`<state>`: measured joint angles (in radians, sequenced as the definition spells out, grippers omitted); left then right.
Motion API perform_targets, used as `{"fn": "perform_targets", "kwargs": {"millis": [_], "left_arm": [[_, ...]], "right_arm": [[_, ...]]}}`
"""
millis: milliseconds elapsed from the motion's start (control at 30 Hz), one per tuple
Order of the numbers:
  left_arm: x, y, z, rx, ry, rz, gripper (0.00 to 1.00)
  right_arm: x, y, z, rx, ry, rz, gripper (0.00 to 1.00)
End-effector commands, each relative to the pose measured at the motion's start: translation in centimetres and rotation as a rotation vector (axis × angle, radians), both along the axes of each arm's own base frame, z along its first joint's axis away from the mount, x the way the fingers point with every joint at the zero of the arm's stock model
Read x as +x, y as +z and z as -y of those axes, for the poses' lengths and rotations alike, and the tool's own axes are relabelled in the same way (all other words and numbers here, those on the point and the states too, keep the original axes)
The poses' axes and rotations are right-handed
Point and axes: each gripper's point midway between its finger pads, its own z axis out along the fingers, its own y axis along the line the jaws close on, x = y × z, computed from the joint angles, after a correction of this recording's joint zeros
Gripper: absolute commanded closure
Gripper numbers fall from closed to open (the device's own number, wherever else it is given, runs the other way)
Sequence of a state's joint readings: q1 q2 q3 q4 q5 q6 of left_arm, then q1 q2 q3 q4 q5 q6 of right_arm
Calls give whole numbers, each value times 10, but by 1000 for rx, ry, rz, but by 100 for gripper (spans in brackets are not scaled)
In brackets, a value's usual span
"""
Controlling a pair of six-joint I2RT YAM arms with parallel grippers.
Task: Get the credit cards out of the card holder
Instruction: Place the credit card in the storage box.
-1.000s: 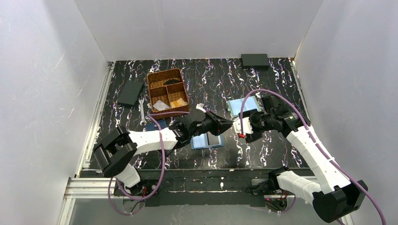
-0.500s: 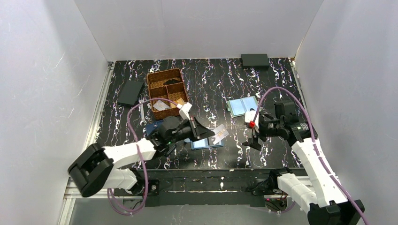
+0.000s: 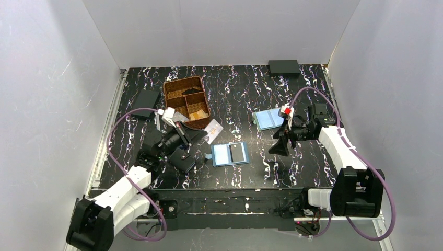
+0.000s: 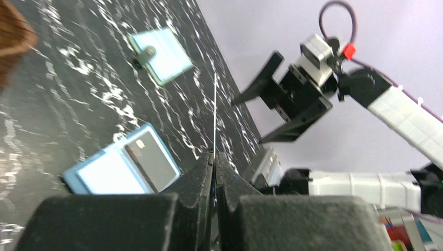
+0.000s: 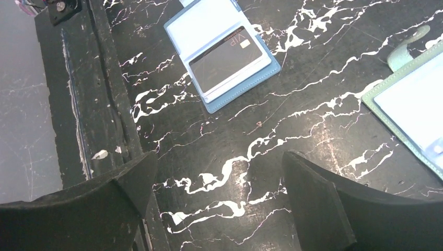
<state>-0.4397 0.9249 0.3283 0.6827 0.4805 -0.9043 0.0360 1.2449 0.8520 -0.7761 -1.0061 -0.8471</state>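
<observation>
The left tool (image 4: 214,159) is pinching a thin, stiff, whitish credit card (image 3: 213,130) by one edge, its matte black fingers pressed flat together on the plastic. From the left wrist the card is showing only as a hairline edge rising from the fingertips.

The card holder (image 3: 230,154) is lying open and flat on the black, white-veined, marble-patterned table (image 3: 292,172). It is a small rectangular bifold with a steel-blue border and a smooth pale blue pocket on its left leaf. A glossy dark card (image 5: 225,58) lettered "VIP" is sitting in its right leaf.

The right tool (image 5: 219,157) is standing wide open, gripping nothing, its two wedge-shaped black fingers pointing more sideways than down.

The card holder is lying between the two tools. It is right of the left tool and its held card and apart from both, and left of the right tool, near but not touching. A paler sky-blue holder (image 3: 269,118) is lying open just beyond the right tool. A brown woven basket (image 3: 186,102) with compartments is sitting near the held card.
</observation>
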Motion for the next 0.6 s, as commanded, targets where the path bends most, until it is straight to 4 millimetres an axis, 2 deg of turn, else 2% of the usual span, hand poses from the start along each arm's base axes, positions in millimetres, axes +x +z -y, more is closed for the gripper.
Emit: {"fn": "perform_targets", "kwargs": {"millis": [0,167,467,567], "left_arm": [[12,5,-23,2,31,14,100],[39,8,-47,-15,119,-23,100],[76,13,-86,-18,285,-32,100],[86,9,-98,-11,328,-49,100]], "right_arm": [[5,9,7,46,-8,9,2],[10,2,14,-15,-51,21,2],[11,6,16,-28,-84,72,2],[10,7,17,-29,-85,80,2]]}}
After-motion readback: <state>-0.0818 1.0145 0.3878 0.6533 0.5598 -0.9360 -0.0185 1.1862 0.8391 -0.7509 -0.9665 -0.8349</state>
